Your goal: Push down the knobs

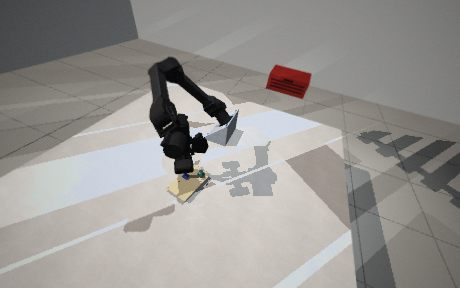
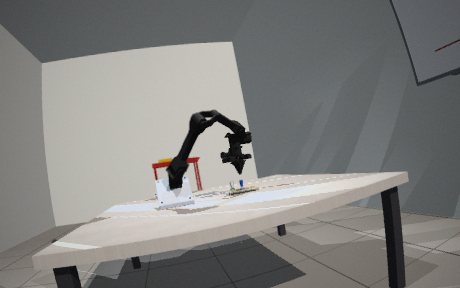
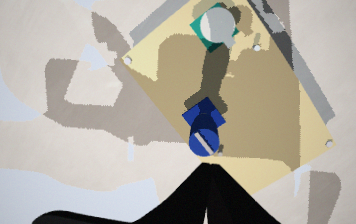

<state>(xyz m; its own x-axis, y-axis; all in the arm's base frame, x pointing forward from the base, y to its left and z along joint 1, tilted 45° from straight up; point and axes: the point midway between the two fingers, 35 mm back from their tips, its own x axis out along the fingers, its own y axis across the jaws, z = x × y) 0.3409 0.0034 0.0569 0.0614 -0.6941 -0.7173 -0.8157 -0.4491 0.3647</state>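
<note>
The circuit board (image 1: pixel 182 193) (image 3: pixel 265 115) is a pale yellow plate on the table. A blue knob (image 2: pixel 241 183) (image 3: pixel 203 144) with a white line stands up over its blue potentiometer (image 3: pixel 192 118). A pale grey knob (image 2: pixel 231 184) (image 3: pixel 220 25) stands over the green potentiometer (image 1: pixel 201 174) (image 3: pixel 196 24). Whether either knob touches its potentiometer cannot be told. My gripper (image 2: pixel 241 173) (image 3: pixel 209 171) is shut and empty, pointing down. Its tips are a little above the blue knob, apart from it. In the top view the arm hides the tips.
The arm's pale base bracket (image 1: pixel 226 131) (image 2: pixel 173 194) stands on the table (image 2: pixel 310 205) beside the board. A red cabinet (image 1: pixel 288 81) stands beyond the table. Small pins (image 3: pixel 257 48) (image 3: pixel 329 143) stick up from the board.
</note>
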